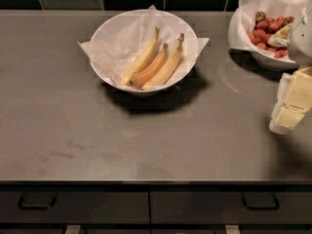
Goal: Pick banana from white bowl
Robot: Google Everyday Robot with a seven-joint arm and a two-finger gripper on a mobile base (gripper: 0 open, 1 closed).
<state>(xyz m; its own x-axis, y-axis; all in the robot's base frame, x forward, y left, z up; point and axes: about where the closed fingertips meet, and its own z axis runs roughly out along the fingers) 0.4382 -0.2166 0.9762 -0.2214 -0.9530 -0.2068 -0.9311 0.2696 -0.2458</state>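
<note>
**A:** which step is this?

**B:** Just the approach, I reckon. The gripper (288, 112) hangs empty-looking, can't tell its grip state. The banana (168, 65) sits in the white bowl (105, 33), well left of it. Next it needs to reach across.

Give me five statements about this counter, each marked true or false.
1. Three bananas lie in the white bowl. True.
2. The gripper is carrying a banana. False: it hangs at the right edge of the view over the counter, well apart from the white bowl, and all three bananas lie in the bowl.
3. The bowl of strawberries stands left of the white bowl. False: it stands to its right, nearer the back.
4. Paper lines the white bowl and sticks out past its rim. True.
5. The banana on the right points its stem at the drawers. False: its stem points toward the tiled wall at the back.
</note>
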